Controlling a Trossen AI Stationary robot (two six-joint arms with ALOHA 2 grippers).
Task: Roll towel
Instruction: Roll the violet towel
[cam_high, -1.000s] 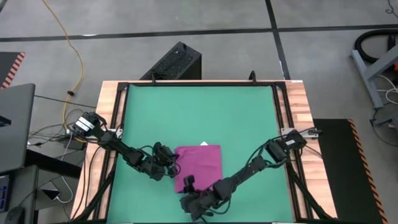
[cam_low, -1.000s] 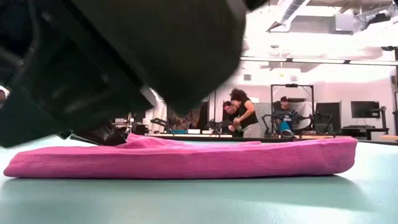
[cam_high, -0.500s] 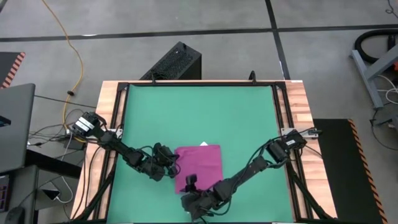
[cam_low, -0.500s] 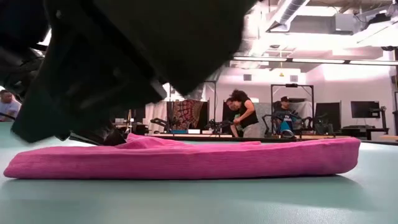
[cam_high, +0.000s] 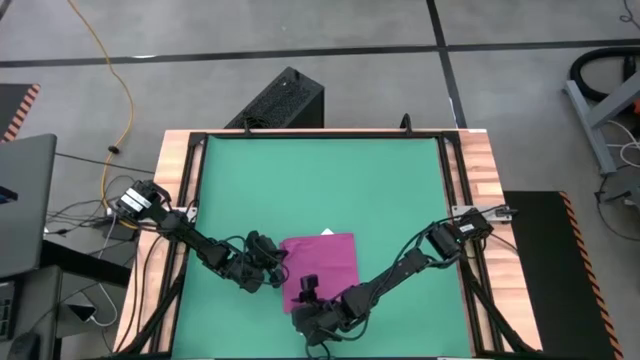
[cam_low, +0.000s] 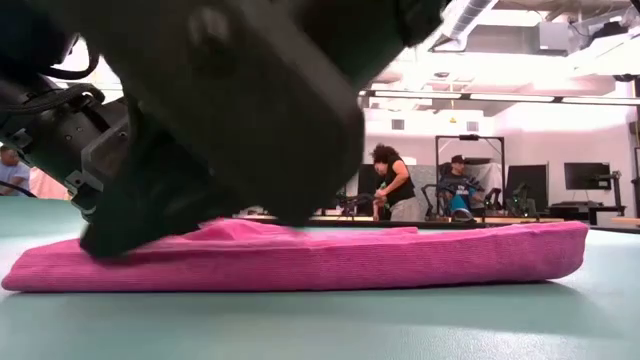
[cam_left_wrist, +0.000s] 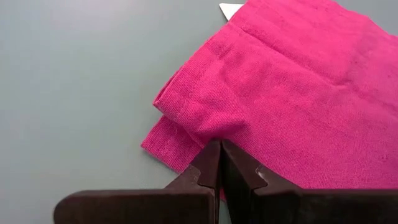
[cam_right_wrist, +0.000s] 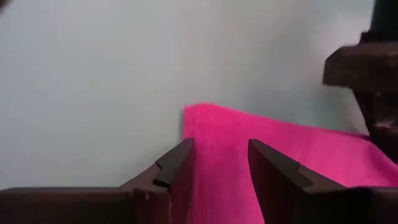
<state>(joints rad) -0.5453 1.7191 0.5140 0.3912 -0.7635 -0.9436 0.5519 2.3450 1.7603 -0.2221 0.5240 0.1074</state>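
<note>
I see the towel (cam_high: 322, 266), a magenta cloth folded flat, lying on the green mat (cam_high: 320, 180) a little below the middle of the high view, with its small white tag (cam_high: 328, 232) poking out at the upper edge. In the low view it fills the middle band of the frame as a long, low pink slab. At its left edge in the high view sits my left gripper (cam_high: 275, 262); the left wrist view shows its two dark fingers (cam_left_wrist: 214, 167) pressed together, pinching a raised fold of the towel's edge. My right gripper (cam_high: 309, 297) is at the towel's lower edge in the high view, reaching in from the lower right; in the right wrist view its fingers (cam_right_wrist: 176, 163) stand apart with a corner of the pink cloth showing between them, and I cannot tell whether they touch it. The mat covers a wood-edged table (cam_high: 482, 165). Far back in the low view, people (cam_low: 392, 184) are in the room.
</note>
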